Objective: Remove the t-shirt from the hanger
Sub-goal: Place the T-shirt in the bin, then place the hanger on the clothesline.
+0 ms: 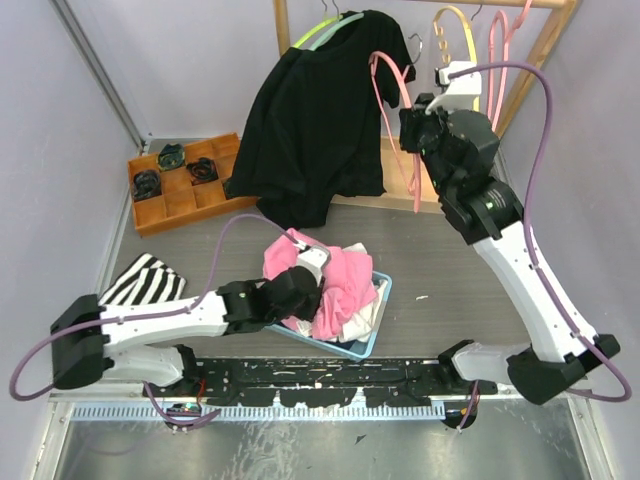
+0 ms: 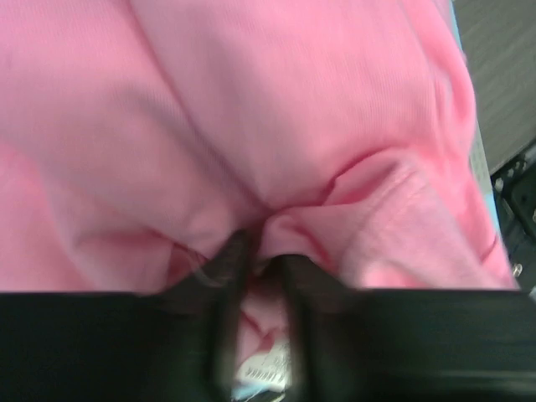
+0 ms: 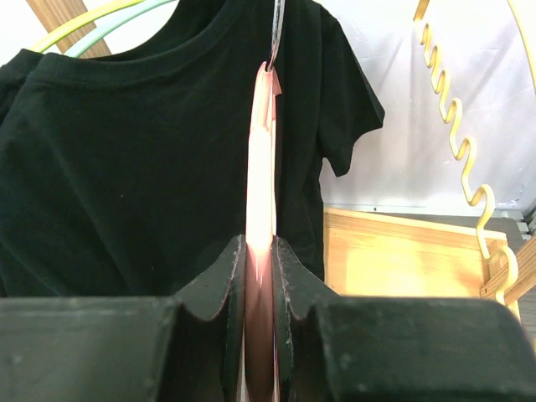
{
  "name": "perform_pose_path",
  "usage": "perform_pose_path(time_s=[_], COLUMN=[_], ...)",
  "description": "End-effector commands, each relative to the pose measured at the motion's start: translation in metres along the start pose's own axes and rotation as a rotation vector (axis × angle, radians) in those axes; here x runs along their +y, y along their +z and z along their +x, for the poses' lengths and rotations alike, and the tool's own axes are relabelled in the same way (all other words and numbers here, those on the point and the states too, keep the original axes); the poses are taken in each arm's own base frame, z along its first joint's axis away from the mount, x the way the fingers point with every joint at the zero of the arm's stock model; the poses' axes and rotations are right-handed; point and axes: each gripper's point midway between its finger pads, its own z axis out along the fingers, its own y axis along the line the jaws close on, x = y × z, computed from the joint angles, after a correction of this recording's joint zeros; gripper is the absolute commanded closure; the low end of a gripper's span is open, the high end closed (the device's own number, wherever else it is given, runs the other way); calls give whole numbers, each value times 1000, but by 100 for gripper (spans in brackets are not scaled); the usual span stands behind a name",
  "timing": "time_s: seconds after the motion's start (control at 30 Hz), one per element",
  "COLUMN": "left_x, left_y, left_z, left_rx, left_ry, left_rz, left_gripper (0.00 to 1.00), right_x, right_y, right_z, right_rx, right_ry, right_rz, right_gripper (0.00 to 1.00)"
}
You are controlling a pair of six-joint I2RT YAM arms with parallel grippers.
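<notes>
The pink hanger [image 3: 261, 151], long axis vertical, is clamped in the right gripper [image 3: 260, 247] jaws, far right. The pink t-shirt [image 1: 340, 290] lies heaped in the near basket [image 1: 372, 345], directly under the left gripper [image 2: 261, 251]. Its jaws are narrowly parted, and whether cloth is held cannot be told.

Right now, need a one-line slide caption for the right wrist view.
Right gripper clamped on the bare pink hanger, seen edge-on between its fingers, with a black t-shirt hanging behind.

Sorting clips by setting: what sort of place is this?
Probably a robot lab cell staged as a laundry corner: plain partition walls, a wooden clothes rail with a black t-shirt hanging on it, and a blue basket of clothes.
</notes>
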Motion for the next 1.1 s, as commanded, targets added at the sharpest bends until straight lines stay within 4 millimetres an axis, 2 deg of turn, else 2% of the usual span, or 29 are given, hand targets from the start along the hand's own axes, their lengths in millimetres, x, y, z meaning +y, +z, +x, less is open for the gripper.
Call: perform_pose_path(time_s=[0.0, 0.03, 0.07, 0.17, 0.37, 0.6, 0.77, 0.83, 0.9, 1.07], left_x=[8, 10, 12, 20, 29, 29, 41, 46, 49, 48], left_y=[-38, -45, -52, -70, -94, -126, -144, -151, -156, -158], left_z=[2, -4, -9, -20, -38, -76, -101, -110, -116, -121], left_rx=[-9, -30, -50, -91, -170, -370, -517, -559, -587, -601], left_ry=[1, 0, -1, -5, -20, -36, -56, -66, -71, -77], left_rz=[21, 23, 23, 10, 1, 68, 33, 13, 3, 1], left_gripper=[58, 47, 41, 32, 28, 26, 20, 14, 7, 5], right_x=[-7, -9, -10, -15, -24, -36, -42, -44, -45, -48], right_y=[0, 2, 5, 11, 24, 45, 62, 70, 77, 90], right_z=[-55, -58, -60, -68, -81, -95, -97, -98, -98, -92], right_rx=[-147, -152, -156, -169, -195, -229, -233, -234, -237, -228], right_ry=[13, 9, 7, -4, -9, -16, -14, -13, -17, -14], right_rz=[45, 53, 59, 71, 82, 67, 37, 30, 25, 21], right_gripper=[99, 99, 99, 99, 99, 99, 99, 99, 99, 99])
